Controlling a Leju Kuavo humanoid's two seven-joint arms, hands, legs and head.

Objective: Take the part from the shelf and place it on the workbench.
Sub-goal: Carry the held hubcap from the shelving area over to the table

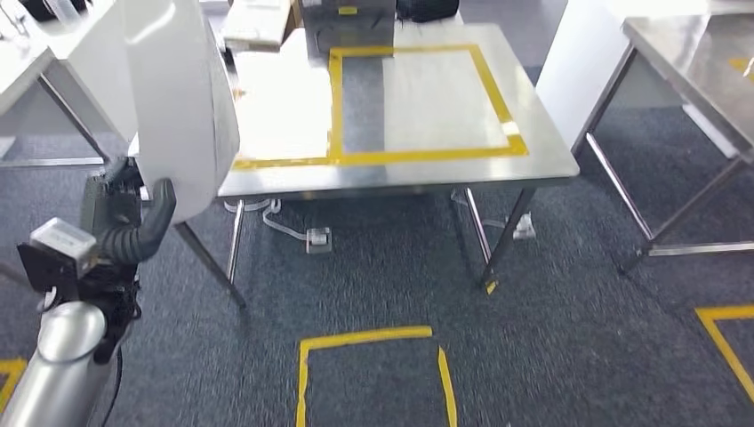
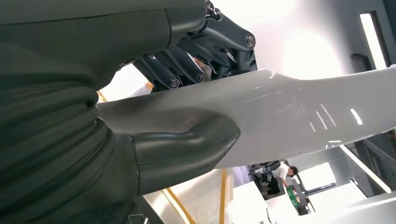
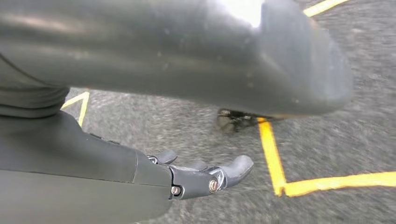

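Observation:
The part (image 1: 178,98) is a large, smooth white curved panel held upright at the left of the head view. My left hand (image 1: 133,218) grips its lower edge. In the left wrist view the thumb (image 2: 187,149) presses one face of the white part (image 2: 289,116) and the dark fingers (image 2: 201,51) close on the other. The steel workbench (image 1: 551,160) stands ahead, with a yellow tape rectangle (image 1: 418,157) on its top. My right hand (image 3: 140,170) hangs over the grey carpet, its fingers (image 3: 229,171) apart and holding nothing.
Boxes (image 1: 347,22) sit at the bench's far edge. A second steel table (image 1: 702,62) stands to the right and a white table (image 1: 18,62) to the left. Yellow tape marks (image 1: 369,338) lie on the carpet. A power strip (image 1: 318,238) lies under the bench.

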